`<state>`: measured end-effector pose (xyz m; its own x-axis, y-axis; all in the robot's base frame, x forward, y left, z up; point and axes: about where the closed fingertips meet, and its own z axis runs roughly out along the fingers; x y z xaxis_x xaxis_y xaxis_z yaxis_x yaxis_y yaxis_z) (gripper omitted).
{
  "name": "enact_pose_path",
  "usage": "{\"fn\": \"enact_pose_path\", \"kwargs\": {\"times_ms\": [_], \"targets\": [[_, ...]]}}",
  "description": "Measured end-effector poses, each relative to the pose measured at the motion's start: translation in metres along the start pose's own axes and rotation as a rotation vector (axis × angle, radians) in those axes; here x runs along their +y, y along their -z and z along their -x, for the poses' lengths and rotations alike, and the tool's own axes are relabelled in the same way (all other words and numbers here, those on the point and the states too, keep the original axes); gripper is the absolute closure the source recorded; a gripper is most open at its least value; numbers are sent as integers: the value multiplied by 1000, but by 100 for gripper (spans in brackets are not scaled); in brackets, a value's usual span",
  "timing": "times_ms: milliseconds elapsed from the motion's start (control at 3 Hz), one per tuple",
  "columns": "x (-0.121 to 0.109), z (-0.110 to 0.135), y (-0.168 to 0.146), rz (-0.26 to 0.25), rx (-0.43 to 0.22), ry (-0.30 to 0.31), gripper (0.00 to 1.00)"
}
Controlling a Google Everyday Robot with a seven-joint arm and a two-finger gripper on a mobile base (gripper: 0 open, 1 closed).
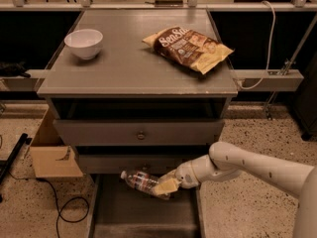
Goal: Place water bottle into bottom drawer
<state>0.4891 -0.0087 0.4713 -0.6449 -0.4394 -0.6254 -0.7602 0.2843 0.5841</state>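
The water bottle (140,180) is clear plastic with a white cap at its left end and a red and dark label. It lies almost level, held above the open bottom drawer (143,214), a wide grey tray pulled out at the cabinet's foot. My gripper (166,186) comes in from the right on a white arm and is shut on the bottle's right end. The bottle hangs just in front of the middle drawer's front, clear of the tray floor.
On the cabinet top stand a white bowl (83,43) at the left and a chip bag (189,47) at the right. A knobbed drawer (141,133) sits above. A cardboard box (52,152) and a black cable (64,207) lie on the floor at the left.
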Motion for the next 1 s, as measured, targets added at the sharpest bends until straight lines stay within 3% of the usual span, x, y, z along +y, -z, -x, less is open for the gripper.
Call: {"fn": "enact_pose_path", "kwargs": {"times_ms": [333,667,1000], "targets": [[6,-33,1,-5,-25,-48,100],[-31,-24,-48,23,24,-99,100],[-29,-28,-51,30,30,-103,100]]}}
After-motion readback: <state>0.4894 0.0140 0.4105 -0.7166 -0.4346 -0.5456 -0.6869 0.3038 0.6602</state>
